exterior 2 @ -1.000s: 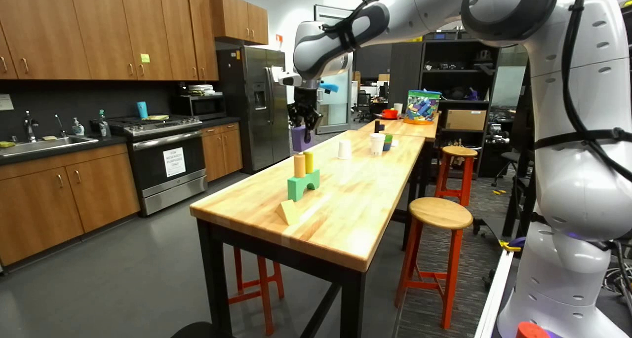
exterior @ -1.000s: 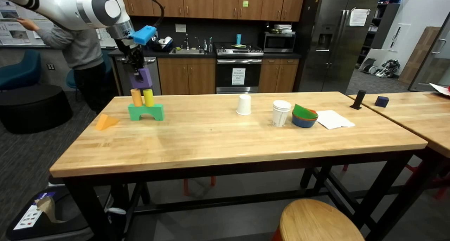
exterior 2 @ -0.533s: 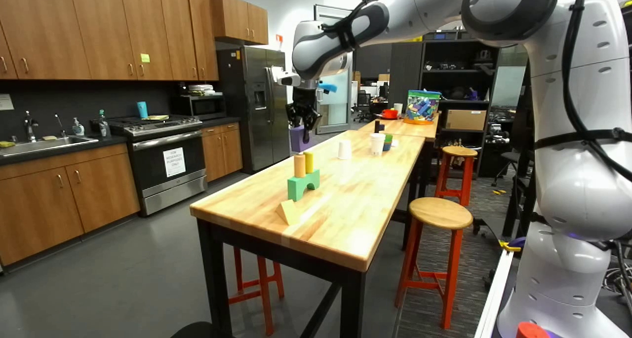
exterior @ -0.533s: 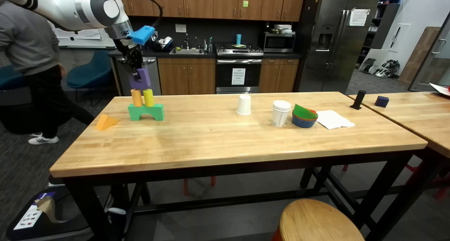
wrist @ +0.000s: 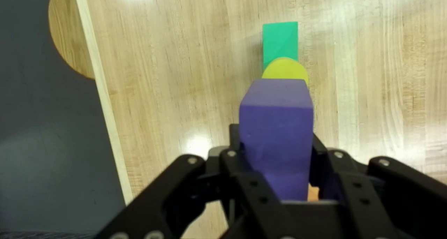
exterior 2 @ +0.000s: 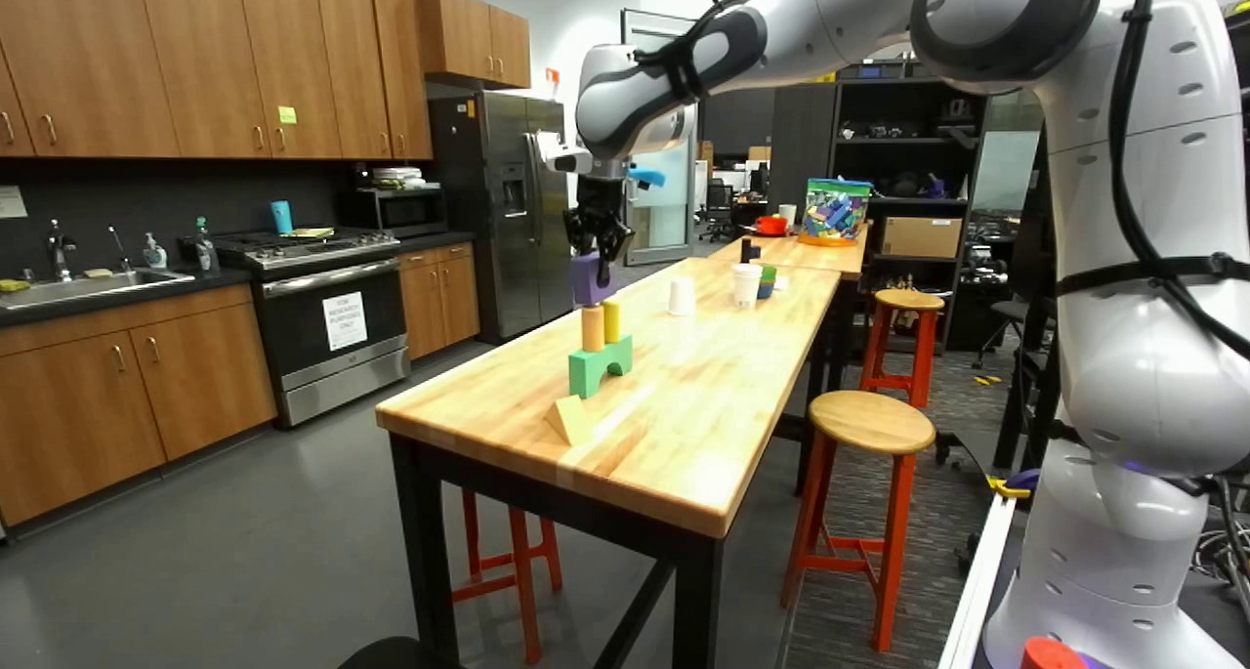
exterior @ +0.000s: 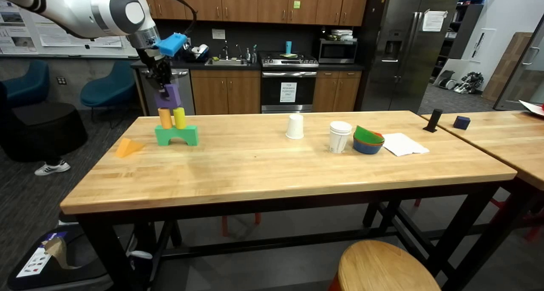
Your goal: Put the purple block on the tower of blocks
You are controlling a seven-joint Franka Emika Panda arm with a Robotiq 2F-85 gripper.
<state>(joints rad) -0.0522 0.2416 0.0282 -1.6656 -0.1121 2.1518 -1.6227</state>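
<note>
- Jaws of the gripper (wrist: pixel 276 143) pinch the purple block (exterior: pixel 173 97), one finger per side; clearest in wrist view.
- It's directly over the tower of blocks (exterior: pixel 177 132); can't tell if underside touches or is just above.
- Both ext. views give tower's profile: green arch (exterior 2: pixel 586 371), curved cutout at bottom, w/ orange cyl. (exterior: pixel 165 118) & yellow cyl. (exterior: pixel 180 118) upright on top, side by side.
- Wrist view looks down: purple block's long flat face, yellow cyl.'s round top partly covered, flat green end, a bit of orange.
- Only in an ext. view: white sneaker (exterior: pixel 52 168) on dark carpet (exterior: pixel 25 206).
- Only in an ext. view: clear bag (exterior 2: pixel 835 210) of multicolored pcs.
- Table (exterior: pixel 272 168) is pale striped wood, glossy, glare spots in wrist view.
- Orange wedge (exterior: pixel 128 147): smooth, triangular, near green arch.
- White cup (exterior: pixel 295 126) tapered, mouth down; stacked cups (exterior: pixel 339 138) just beside nested bowls (exterior: pixel 366 148).
- Stool seat (wrist: pixel 66 29): round, wood grain.
</note>
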